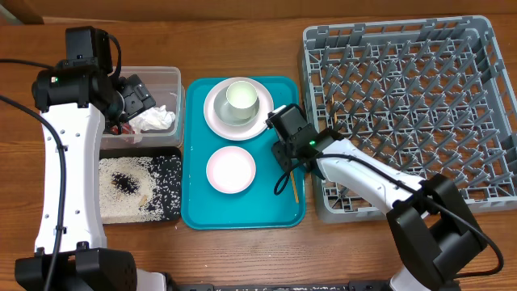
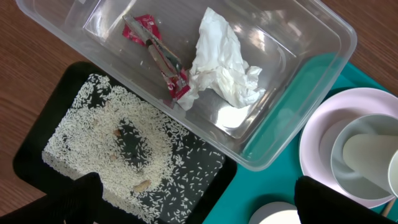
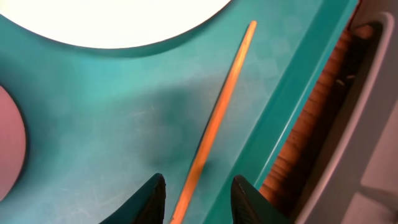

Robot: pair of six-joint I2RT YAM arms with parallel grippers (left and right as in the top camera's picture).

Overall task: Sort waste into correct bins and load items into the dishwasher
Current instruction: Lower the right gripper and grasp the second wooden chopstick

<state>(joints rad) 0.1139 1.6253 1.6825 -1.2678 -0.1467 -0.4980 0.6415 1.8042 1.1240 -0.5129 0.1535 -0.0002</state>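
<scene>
My right gripper hangs low over the teal tray. It is open, with one wooden chopstick lying on the tray between its jaws, touching neither. The overhead view shows that gripper at the tray's right side and the chopstick poking out below it. My left gripper is wide open and empty, above the corner where the clear tub meets the black tray. In the tub lie the white napkin and the red wrapper. Rice grains cover the black tray.
The grey dish rack stands right of the teal tray; its wall is close beside my right fingers. On the tray, a plate carries a bowl, and a small white bowl sits in front of it.
</scene>
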